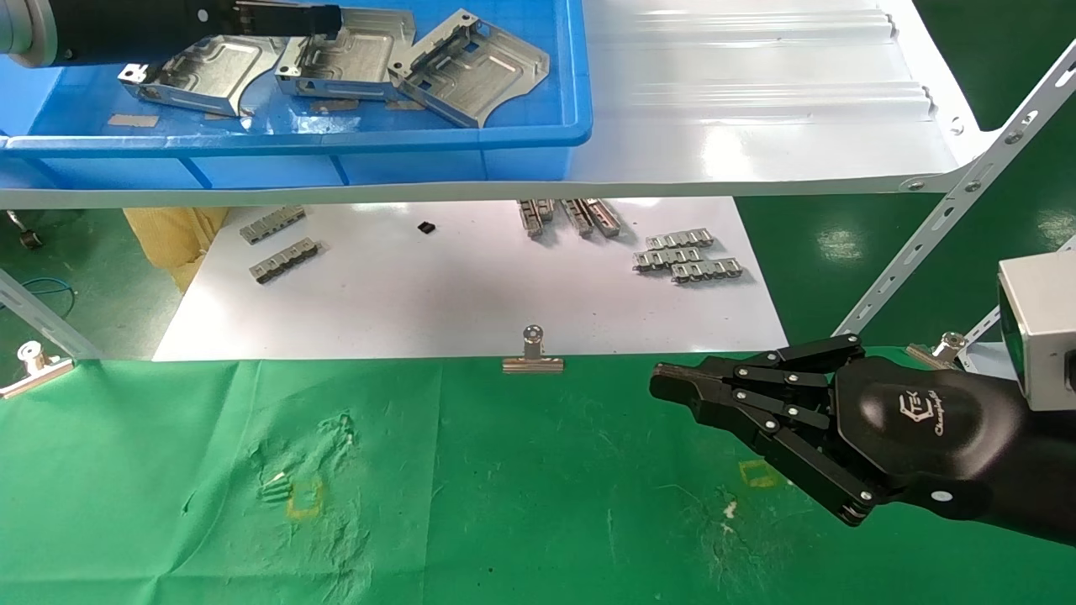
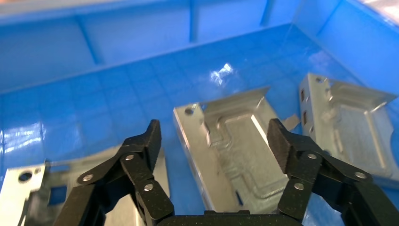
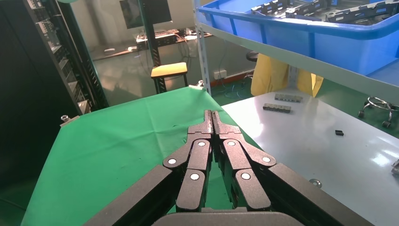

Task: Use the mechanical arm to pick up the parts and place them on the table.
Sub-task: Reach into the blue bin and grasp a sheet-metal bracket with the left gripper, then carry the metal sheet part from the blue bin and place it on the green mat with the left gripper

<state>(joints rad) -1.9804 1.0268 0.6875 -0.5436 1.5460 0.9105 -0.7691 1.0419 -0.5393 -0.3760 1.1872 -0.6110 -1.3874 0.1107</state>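
Note:
Three silver parts lie in the blue tray (image 1: 336,139): a left one (image 1: 206,76), a middle one (image 1: 349,59) and a right one (image 1: 471,67). My left gripper (image 1: 329,21) reaches into the tray above the middle part. In the left wrist view it (image 2: 214,139) is open and empty, its jaws standing on either side of the middle part (image 2: 235,155) and above it. The right part (image 2: 348,127) lies beside it. My right gripper (image 1: 660,385) is shut and empty, parked over the green table (image 1: 504,504) at the right; it also shows in the right wrist view (image 3: 211,115).
The tray stands on a white shelf (image 1: 756,126) above a glossy white board (image 1: 462,294) with small grey linked strips (image 1: 685,256). A silver binder clip (image 1: 532,357) holds the cloth's far edge. A slanted perforated strut (image 1: 950,202) rises at the right.

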